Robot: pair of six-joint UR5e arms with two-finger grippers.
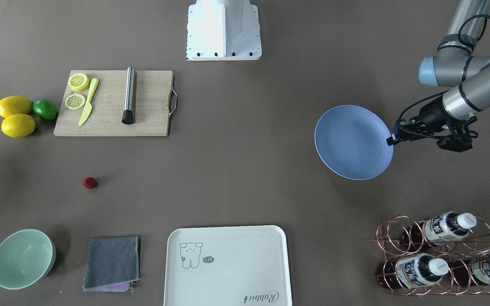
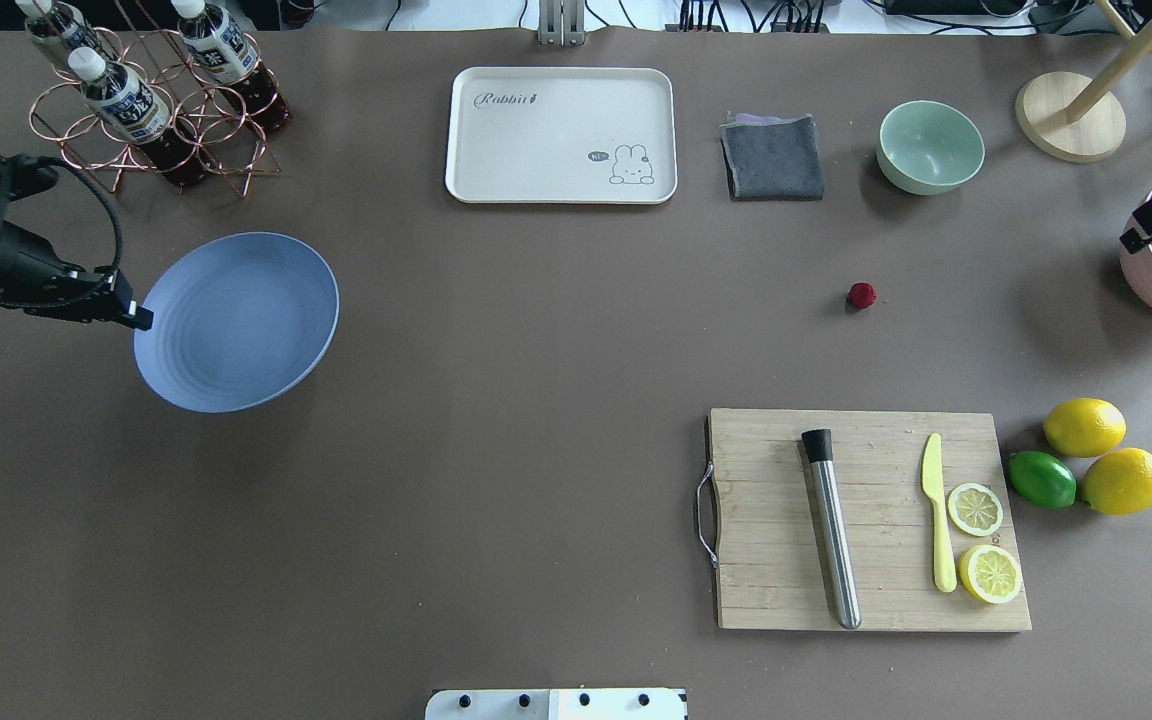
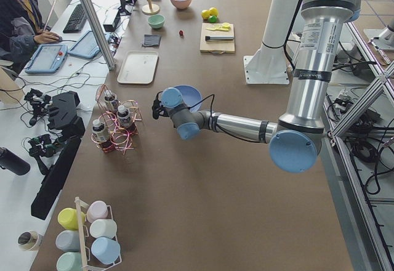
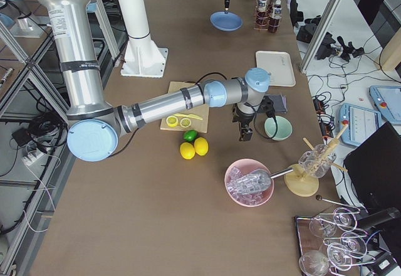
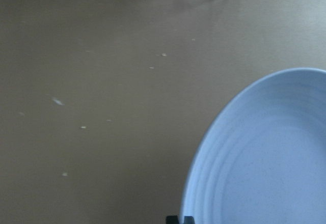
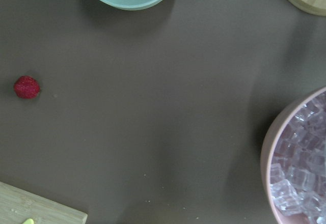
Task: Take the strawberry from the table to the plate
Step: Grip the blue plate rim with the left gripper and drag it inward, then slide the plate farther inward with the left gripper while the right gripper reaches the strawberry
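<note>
The strawberry [image 1: 90,182] [image 2: 862,295], small and dark red, lies alone on the grey-brown table [image 2: 536,330] between the green bowl and the cutting board. It shows at the left edge of the right wrist view [image 6: 26,87]. The blue-lavender plate [image 1: 353,142] [image 2: 236,320] [image 5: 265,158] is empty and tilted, and my left gripper [image 1: 391,138] [image 2: 141,318] is shut on its rim. My right gripper [image 2: 1131,238] [image 4: 243,137] hangs above the table between the strawberry and a pink bowl of ice; it is wide open.
A wooden cutting board [image 2: 871,520] carries a steel muddler, a yellow knife and lemon slices. Two lemons [image 2: 1086,427] and a lime lie beside it. Along the far side stand a green bowl [image 2: 931,145], grey cloth [image 2: 774,158], cream tray [image 2: 561,135], bottle rack [image 2: 151,100] and pink ice bowl [image 6: 300,163].
</note>
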